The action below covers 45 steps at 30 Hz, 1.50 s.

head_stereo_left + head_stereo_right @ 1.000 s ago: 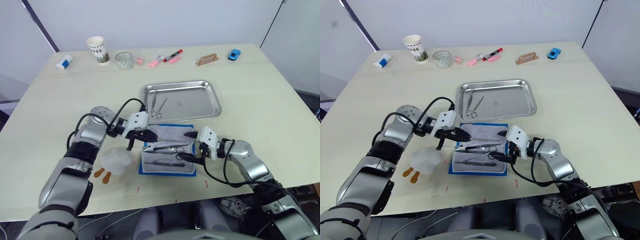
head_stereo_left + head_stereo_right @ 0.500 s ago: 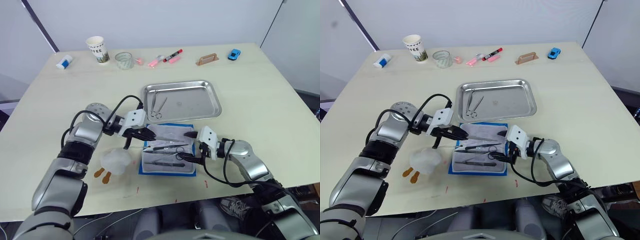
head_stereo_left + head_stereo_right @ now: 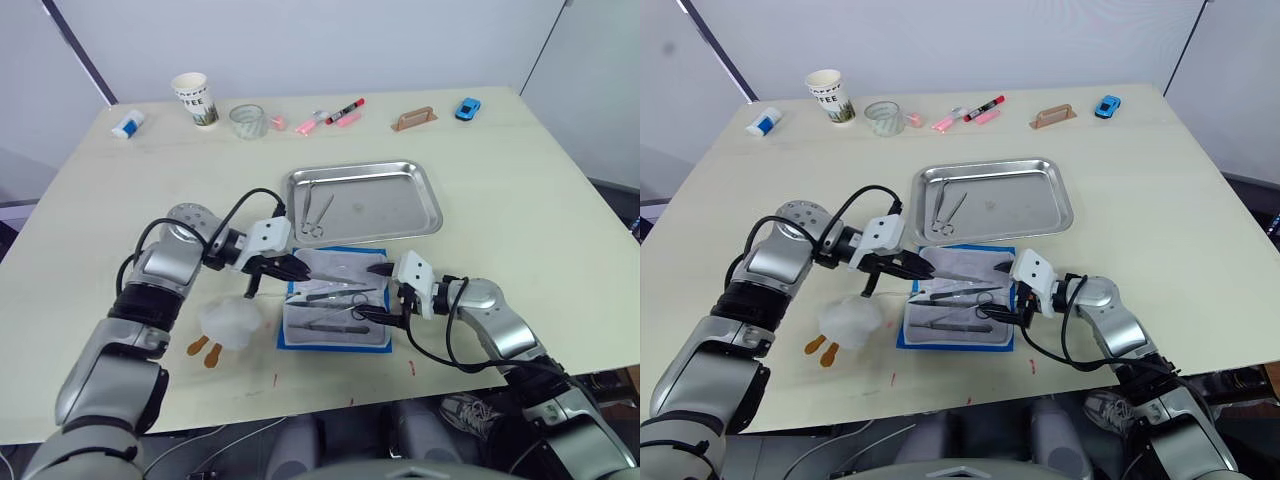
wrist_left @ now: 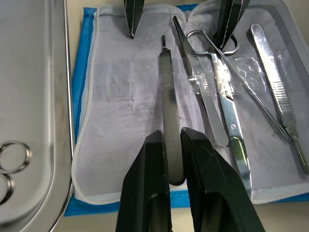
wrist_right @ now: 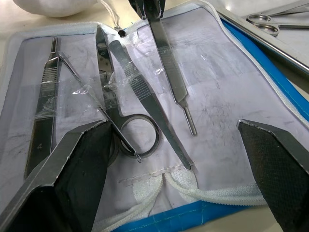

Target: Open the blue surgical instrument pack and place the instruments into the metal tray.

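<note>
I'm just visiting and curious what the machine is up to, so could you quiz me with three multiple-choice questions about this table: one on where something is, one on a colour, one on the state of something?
1. Where does the pair of scissors lie?
A. In the metal tray
B. Inside the paper cup
C. On the floor

2. What colour is the toy car at the table's far edge?
A. Green
B. Blue
C. Yellow

3. What is the left gripper doing?
A. Hanging open above the tray
B. Shut on a slim metal handle over the opened blue surgical instrument pack
C. Holding a marker

Answers:
1. A: the ring handles rest in the tray's left part.
2. B: it is bright blue, beside the small wooden piece.
3. B: the left wrist view shows both black fingers pinching the handle's end.
</note>
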Each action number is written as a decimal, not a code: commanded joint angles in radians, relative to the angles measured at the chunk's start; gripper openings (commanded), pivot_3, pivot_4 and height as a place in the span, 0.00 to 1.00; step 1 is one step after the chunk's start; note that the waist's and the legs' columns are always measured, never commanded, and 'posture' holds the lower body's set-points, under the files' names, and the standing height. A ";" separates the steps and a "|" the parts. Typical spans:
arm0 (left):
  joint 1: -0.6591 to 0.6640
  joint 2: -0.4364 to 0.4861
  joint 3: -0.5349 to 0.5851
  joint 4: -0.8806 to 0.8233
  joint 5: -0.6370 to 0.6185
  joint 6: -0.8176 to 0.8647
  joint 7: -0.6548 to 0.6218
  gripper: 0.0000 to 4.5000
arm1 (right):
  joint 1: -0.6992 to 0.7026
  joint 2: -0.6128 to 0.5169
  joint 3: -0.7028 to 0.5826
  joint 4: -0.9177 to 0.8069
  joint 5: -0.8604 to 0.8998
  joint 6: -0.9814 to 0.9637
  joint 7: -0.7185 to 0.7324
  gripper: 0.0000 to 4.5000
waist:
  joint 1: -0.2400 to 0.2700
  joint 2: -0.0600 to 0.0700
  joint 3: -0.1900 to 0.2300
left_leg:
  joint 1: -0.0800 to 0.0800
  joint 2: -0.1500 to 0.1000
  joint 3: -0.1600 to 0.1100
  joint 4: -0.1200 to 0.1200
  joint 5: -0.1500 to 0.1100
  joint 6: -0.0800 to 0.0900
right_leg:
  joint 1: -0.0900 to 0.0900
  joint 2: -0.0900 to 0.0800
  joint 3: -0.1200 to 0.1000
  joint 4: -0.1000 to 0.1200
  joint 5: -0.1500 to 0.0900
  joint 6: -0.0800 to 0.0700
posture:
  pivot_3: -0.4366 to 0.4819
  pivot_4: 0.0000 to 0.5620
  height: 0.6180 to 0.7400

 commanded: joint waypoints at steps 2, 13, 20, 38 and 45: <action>-0.004 0.030 0.062 -0.041 -0.051 -0.008 -0.017 0.01 | 0.051 -0.029 0.082 0.127 -0.106 0.103 -0.027 1.00 | 0.000 0.000 0.000 | 0.000 0.000 0.000 0.000 0.000 0.000 | 0.000 0.000 0.000 0.000 0.000 0.000 | 0.48 0.27 1.00; 0.047 0.119 0.137 -0.018 -0.115 -0.038 -0.061 0.01 | 0.059 -0.025 0.085 0.125 -0.107 0.095 -0.033 1.00 | 0.000 0.000 0.000 | 0.000 0.000 0.000 0.000 0.000 0.000 | 0.000 0.000 0.000 0.000 0.000 0.000 | 0.48 0.27 1.00; 0.093 0.193 0.169 -0.083 -0.214 0.031 -0.081 0.01 | 0.058 -0.024 0.089 0.132 -0.110 0.086 -0.032 1.00 | -0.001 0.000 0.000 | 0.000 0.001 0.000 0.000 0.000 0.000 | -0.001 0.000 0.000 0.000 0.000 0.000 | 0.48 0.27 1.00; 0.227 0.128 0.278 -0.413 -0.340 0.343 0.259 0.01 | 0.057 -0.027 0.095 0.140 -0.110 0.076 -0.025 1.00 | 0.001 -0.002 -0.001 | 0.001 0.002 -0.001 0.000 -0.001 0.002 | 0.000 0.001 0.001 0.000 -0.002 0.001 | 0.48 0.27 1.00; 0.187 -0.118 0.275 -0.558 -0.305 0.580 0.698 0.01 | 0.058 -0.028 0.093 0.140 -0.110 0.077 -0.029 1.00 | 0.002 -0.003 -0.002 | 0.001 0.002 -0.005 0.000 -0.001 0.002 | 0.001 0.000 0.001 0.000 -0.002 0.000 | 0.48 0.27 1.00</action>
